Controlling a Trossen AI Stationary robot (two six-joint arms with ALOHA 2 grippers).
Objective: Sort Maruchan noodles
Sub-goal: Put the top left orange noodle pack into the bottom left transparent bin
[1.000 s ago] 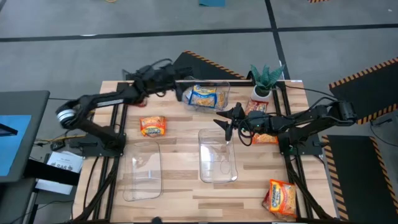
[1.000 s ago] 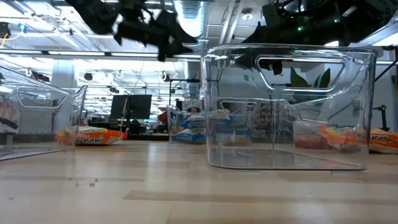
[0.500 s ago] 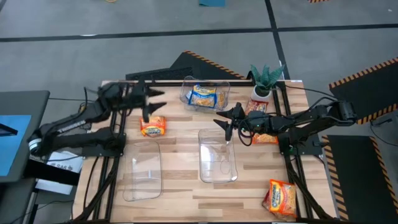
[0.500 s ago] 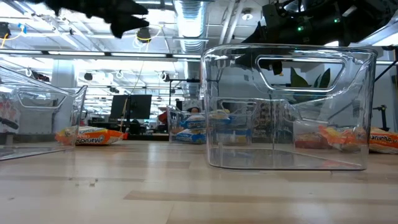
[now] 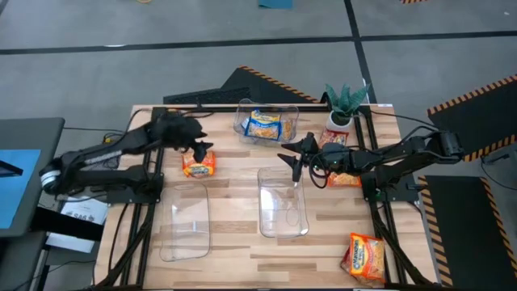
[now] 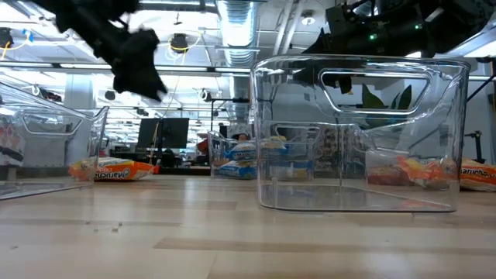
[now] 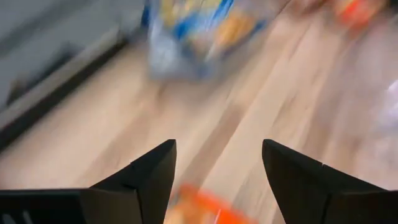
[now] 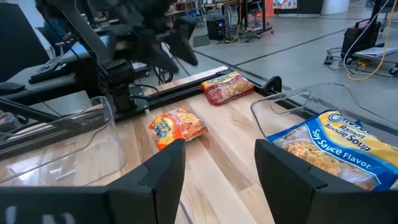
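Your left gripper [image 5: 196, 146] hangs open and empty, directly above 1 orange noodle packet [image 5: 199, 164]. Beyond it, a clear bin [image 5: 288, 121] holds blue packets [image 5: 266, 126]. Your right gripper [image 5: 296, 164], also open, hovers over another clear bin [image 5: 283, 227].

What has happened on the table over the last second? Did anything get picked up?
Only the left arm moved. Its gripper swung from above the far bin holding blue packets, back toward its own side, and now hangs open over the orange packet, not holding it. Nothing was picked up. The right gripper, the packets and the bins stayed put.
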